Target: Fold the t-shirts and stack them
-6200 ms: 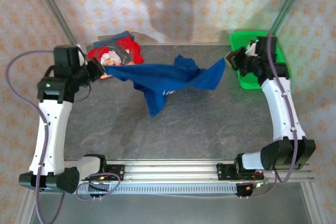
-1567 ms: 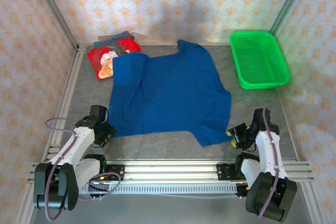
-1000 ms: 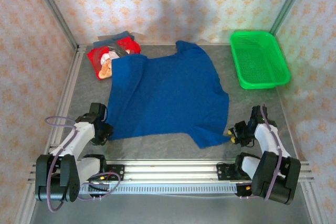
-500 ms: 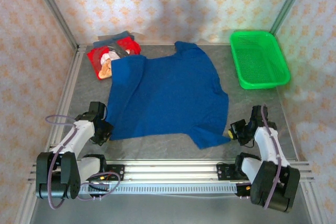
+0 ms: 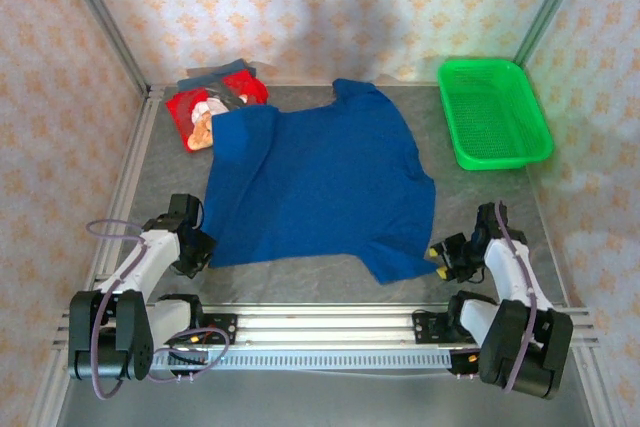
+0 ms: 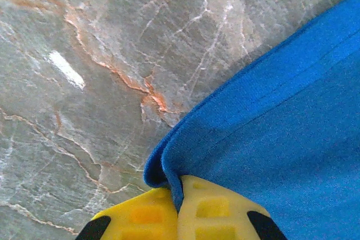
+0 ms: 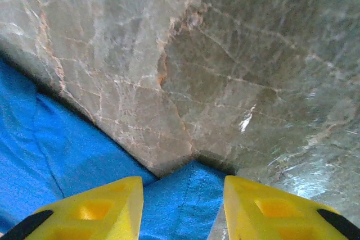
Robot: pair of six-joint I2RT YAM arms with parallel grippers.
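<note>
On the marble table [image 5: 480,217] a blue shirt [image 5: 320,182] lies spread across the middle, a red shirt [image 5: 200,112] beside dark shirts [image 5: 215,79] in the far-left corner, a basket [image 5: 490,112] far-right.

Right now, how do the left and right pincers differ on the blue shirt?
The left pincer is shut; the right pincer stands open. The left pincer pinches a corner of the blue shirt; the right pincer only has cloth lying loose in its gap. Both sit low at the shirt's near edge.

Royal-blue t-shirt [image 5: 320,187], green basket [image 5: 500,159], grey marbled table [image 5: 470,202], yellow fingers [image 7: 107,206]
</note>
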